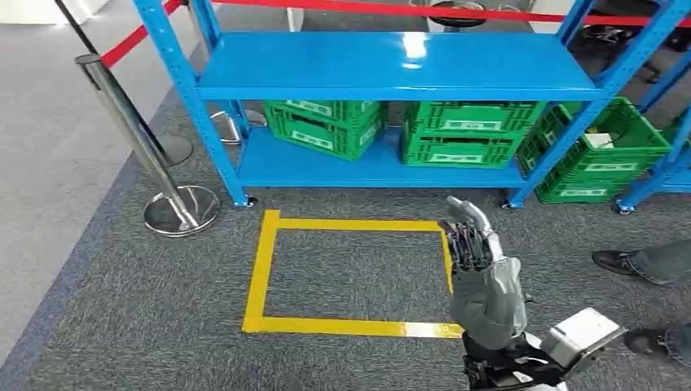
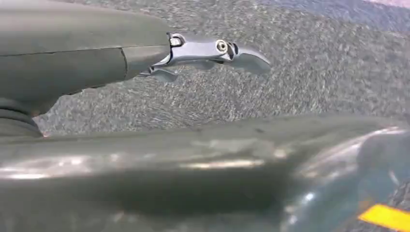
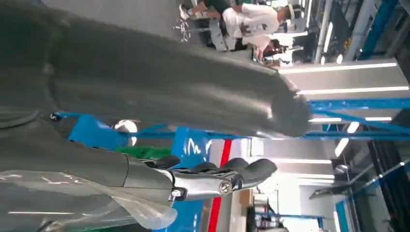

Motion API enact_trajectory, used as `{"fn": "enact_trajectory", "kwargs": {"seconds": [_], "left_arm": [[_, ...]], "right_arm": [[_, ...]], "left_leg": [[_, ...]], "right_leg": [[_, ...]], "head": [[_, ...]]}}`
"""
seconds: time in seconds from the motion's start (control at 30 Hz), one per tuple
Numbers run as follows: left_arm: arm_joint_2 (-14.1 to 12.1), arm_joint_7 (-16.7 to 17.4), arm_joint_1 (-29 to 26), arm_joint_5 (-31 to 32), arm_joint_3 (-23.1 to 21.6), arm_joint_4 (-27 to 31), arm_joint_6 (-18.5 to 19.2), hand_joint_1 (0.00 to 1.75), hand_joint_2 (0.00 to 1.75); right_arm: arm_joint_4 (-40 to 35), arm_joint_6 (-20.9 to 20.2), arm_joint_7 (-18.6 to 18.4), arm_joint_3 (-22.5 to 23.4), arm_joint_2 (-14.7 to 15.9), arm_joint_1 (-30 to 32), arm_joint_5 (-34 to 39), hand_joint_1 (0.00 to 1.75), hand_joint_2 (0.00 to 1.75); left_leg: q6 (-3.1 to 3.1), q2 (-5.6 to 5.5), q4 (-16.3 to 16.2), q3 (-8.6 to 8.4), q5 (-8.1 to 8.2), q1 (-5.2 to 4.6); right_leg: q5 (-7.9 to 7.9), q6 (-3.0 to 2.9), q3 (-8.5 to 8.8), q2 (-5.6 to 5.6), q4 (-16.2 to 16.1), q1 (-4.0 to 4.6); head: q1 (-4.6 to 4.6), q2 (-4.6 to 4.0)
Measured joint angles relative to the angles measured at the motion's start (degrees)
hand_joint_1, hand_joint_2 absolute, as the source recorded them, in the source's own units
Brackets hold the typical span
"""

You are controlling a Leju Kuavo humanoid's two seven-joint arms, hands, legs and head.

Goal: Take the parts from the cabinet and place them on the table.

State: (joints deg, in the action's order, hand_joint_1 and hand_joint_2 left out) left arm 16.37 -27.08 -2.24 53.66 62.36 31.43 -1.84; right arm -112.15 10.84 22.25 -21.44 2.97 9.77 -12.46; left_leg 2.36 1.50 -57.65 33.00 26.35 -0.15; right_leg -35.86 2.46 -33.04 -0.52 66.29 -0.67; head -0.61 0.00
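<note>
While you look down from the head view, green crates (image 1: 326, 126) sit on the blue cabinet's (image 1: 391, 65) lower shelf at twelve o'clock; their white labels are unreadable. Your right hand (image 1: 481, 269) is raised at four o'clock, fingers extended, empty, over the yellow tape square (image 1: 265, 269). A stanchion (image 1: 175, 204) stands at nine. Left wrist view: left hand (image 2: 212, 53) holds nothing above carpet (image 2: 314, 63). Right wrist view: fingers (image 3: 227, 174) straight, empty

Steel stanchion (image 1: 138, 138), yellow floor tape (image 1: 326, 326)

White labels on green crates (image 1: 460, 130) under blue shelf (image 1: 391, 61): print too small, nothing legible.
</note>
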Motion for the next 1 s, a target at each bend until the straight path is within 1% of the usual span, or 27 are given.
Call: {"fn": "enact_trajectory", "kwargs": {"seconds": [0.03, 0.07, 0.1, 0.13, 0.17, 0.2, 0.23, 0.27, 0.3, 0.33, 0.37, 0.43, 0.53, 0.6, 0.67, 0.73, 0.77, 0.8, 0.87, 0.9, 0.93, 0.97, 1.0], "left_arm": [[0.1, 0.0, 0.1, 0.0, 0.0, 0.0, 0.0, 0.0, 0.0], [0.1, 0.0, 0.1, 0.2, 0.0, 0.0, 0.1, 0.0, 0.0], [0.1, 0.0, 0.0, 0.2, 0.0, 0.0, 0.1, 0.0, 0.0], [0.1, 0.0, 0.0, 0.2, 0.0, 0.0, 0.1, 0.0, 0.0], [0.1, 0.0, 0.0, 0.3, 0.0, 0.0, 0.1, 0.0, 0.0], [0.1, 0.0, 0.0, 0.3, 0.0, 0.0, 0.1, 0.0, 0.0], [0.1, 0.0, 0.0, 0.3, 0.0, 0.0, 0.2, 0.0, 0.0], [0.1, 0.0, 0.1, 0.3, 0.0, 0.0, 0.2, 0.0, 0.0], [0.1, 0.0, 0.1, 0.3, 0.0, 0.1, 0.2, 0.0, 0.0], [0.0, 0.0, 0.0, 0.3, 0.0, 0.1, 0.2, 0.0, 0.0], [0.0, 0.0, 0.0, 0.3, 0.1, 0.1, 0.2, 0.0, 0.0], [0.0, 0.0, 0.0, 0.3, 0.2, 0.1, 0.2, 0.0, 0.0], [0.0, 0.0, 0.1, 0.3, 0.3, 0.1, 0.4, 0.0, 0.0], [0.0, -0.1, 0.1, 0.4, 0.5, 0.1, 0.5, 0.0, 0.0], [0.0, -0.2, 0.1, 0.5, 0.6, 0.1, 0.7, 0.0, 0.0], [0.0, -0.3, 0.1, 0.5, 0.6, 0.1, 0.7, 0.0, 0.0], [0.1, -0.4, 0.1, 0.5, 0.6, 0.1, 0.8, 0.0, 0.0], [0.1, -0.4, 0.1, 0.6, 0.6, 0.1, 0.8, 0.0, 0.0], [0.1, -0.5, 0.1, 0.7, 0.6, 0.1, 0.8, 0.0, 0.0], [0.0, -0.5, 0.1, 0.9, 0.7, 0.1, 0.9, 0.0, 0.0], [0.0, -0.6, 0.1, 0.9, 0.7, 0.1, 1.0, 0.0, 0.0], [0.1, -0.6, 0.1, 1.0, 0.7, 0.1, 1.0, 0.0, 0.0], [0.2, -0.7, 0.1, 1.0, 0.8, 0.1, 1.1, 0.0, 0.0]], "right_arm": [[0.0, 0.0, 0.0, 0.0, 0.0, 0.2, 0.1, 0.0, 0.0], [0.1, 0.0, -0.1, 0.0, 0.0, 0.3, 0.2, 0.0, 0.0], [0.2, -0.1, -0.1, 0.0, 0.0, 0.2, 0.3, 0.0, 0.0], [0.2, -0.2, -0.2, 0.0, 0.0, 0.2, 0.5, 0.0, 0.0], [0.2, -0.2, -0.2, 0.0, 0.0, 0.2, 0.5, 0.0, 0.0], [0.2, -0.2, -0.2, 0.0, 0.0, 0.2, 0.5, 0.0, 0.0], [0.2, -0.2, -0.2, 0.0, 0.0, 0.1, 0.5, 0.0, 0.0], [0.2, -0.2, -0.2, 0.0, 0.0, 0.1, 0.6, 0.0, 0.0], [0.2, -0.2, -0.2, 0.0, 0.0, 0.0, 0.5, 0.0, 0.0], [0.2, -0.2, -0.2, 0.0, 0.0, 0.2, 0.6, 0.0, 0.0], [0.2, -0.2, -0.2, 0.1, 0.0, 0.1, 0.6, 0.0, 0.0], [0.2, -0.2, -0.2, 0.1, 0.0, 0.1, 0.5, 0.0, 0.0], [0.2, -0.1, -0.2, 0.1, 0.0, 0.0, 0.5, 0.0, 0.0], [0.2, 0.0, -0.1, 0.1, 0.0, -0.1, 0.5, 0.0, 0.0], [0.2, 0.1, -0.1, 0.1, 0.0, -0.2, 0.5, 0.0, 0.0], [0.2, 0.2, 0.0, 0.1, 0.0, -0.3, 0.5, 0.0, 0.0], [0.2, 0.3, 0.0, 0.1, 0.0, -0.4, 0.5, 0.0, 0.0], [0.2, 0.3, 0.0, 0.1, 0.0, -0.4, 0.5, 0.0, 0.0], [0.2, 0.4, 0.0, 0.1, 0.0, -0.5, 0.5, 0.0, 0.0], [0.2, 0.5, 0.0, 0.0, 0.0, -0.5, 0.5, 0.0, 0.0], [0.2, 0.6, 0.0, 0.0, 0.0, -0.6, 0.5, 0.0, 0.0], [0.0, 0.7, 0.0, 0.0, 0.0, -0.6, 0.5, 0.0, 0.0], [0.0, 0.7, 0.1, 0.0, 0.0, -0.7, 0.5, 0.0, 0.0]], "left_leg": [[0.1, -0.56, 0.0, 0.02, 0.06, -0.01], [0.12, -0.98, 0.0, -0.01, 0.09, -0.03], [0.1, -1.35, -0.1, -0.1, 0.12, -0.03], [0.03, -1.74, -0.1, -0.24, 0.19, -0.02], [-0.09, -2.06, -0.1, -0.46, 0.3, 0.03], [-0.35, -2.34, -0.2, -0.69, 0.49, 0.08], [-0.63, -2.48, -0.4, -0.77, 0.76, 0.09], [-1.03, -2.6, -0.9, -0.45, 1.01, -0.33], [-1.21, -2.7, -0.9, -0.15, 0.91, -0.25], [-0.94, -2.67, -1.2, -0.07, 1.19, -0.32], [0.07, -2.68, -1.1, -0.1, 0.76, -0.31], [0.15, -2.68, -0.9, -0.34, 0.81, -0.29], [0.02, -2.68, -0.5, -0.57, 0.74, -0.24], [-0.14, -2.68, -0.3, -0.64, 0.66, -0.23], [-0.38, -2.68, -0.3, -0.65, 0.63, -0.18], [-1.41, -2.68, -0.2, -0.65, 0.7, -0.03], [-1.63, -2.68, -0.2, -0.64, 0.68, 0.0], [-1.74, -2.68, -0.2, -0.64, 0.73, 0.03], [-1.74, -2.68, -0.2, -0.63, 0.73, 0.0], [-1.11, -2.68, -0.6, -0.4, 1.08, -0.24], [-0.51, -2.64, 0.1, -0.72, 1.05, -0.28], [0.02, -2.66, 2.2, -2.05, 0.23, 0.11], [-0.13, -2.54, 3.4, -2.99, -0.38, 0.36]], "right_leg": [[-1.9, 0.15, -2.68, 0.41, 5.0, 0.0], [-2.62, 0.28, -4.75, 0.48, 8.5, 0.01], [-2.0, 0.37, -5.73, 0.47, 9.4, 0.01], [0.25, 0.33, -5.48, 0.45, 7.5, -0.01], [3.29, 0.26, -3.87, 0.45, 3.3, -0.05], [6.34, 0.12, -1.66, 0.46, -1.9, -0.08], [8.21, 0.02, 0.18, 0.52, -6.6, -0.11], [7.19, -0.06, 0.75, 0.86, -7.8, 0.06], [7.21, -0.53, 1.26, 0.98, -7.9, 0.02], [7.4, -0.5, 1.15, 1.0, -8.2, -0.05], [7.41, -0.51, 1.17, 1.05, -8.2, 0.02], [7.36, -0.58, 1.27, 1.05, -8.2, 0.12], [7.24, -0.84, 1.36, 1.03, -8.2, 0.2], [7.2, -1.04, 1.38, 1.03, -8.1, 0.24], [7.16, -1.1, 1.37, 1.01, -8.1, 0.32], [7.12, -1.16, 1.36, 1.0, -8.1, 0.4], [7.12, -1.17, 1.38, 1.0, -8.1, 0.43], [7.11, -1.17, 1.38, 1.0, -8.1, 0.44], [7.12, -1.17, 1.41, 1.0, -8.1, 0.41], [7.35, -0.7, 1.54, 0.89, -8.7, 0.02], [7.5, -0.48, 1.95, 0.93, -9.4, 0.01], [7.54, -0.33, 2.45, 0.9, -9.8, 0.34], [7.24, -0.21, 2.06, 0.78, -9.1, 0.24]], "head": [[-0.13, 0.0], [-0.15, 0.0], [-0.2, 0.0], [-0.13, 0.0], [-0.17, 0.0], [-0.15, 0.0], [-0.17, 0.0], [-0.17, 0.0], [-0.11, 0.02], [-0.04, 0.0], [0.0, 0.0], [0.0, 0.0], [0.04, 0.0], [0.04, 0.0], [0.02, 0.0], [0.02, 0.0], [0.0, 0.0], [0.0, 0.0], [0.0, 0.0], [0.0, 0.0], [0.11, 0.0], [0.09, 0.0], [-0.18, 0.0]]}}
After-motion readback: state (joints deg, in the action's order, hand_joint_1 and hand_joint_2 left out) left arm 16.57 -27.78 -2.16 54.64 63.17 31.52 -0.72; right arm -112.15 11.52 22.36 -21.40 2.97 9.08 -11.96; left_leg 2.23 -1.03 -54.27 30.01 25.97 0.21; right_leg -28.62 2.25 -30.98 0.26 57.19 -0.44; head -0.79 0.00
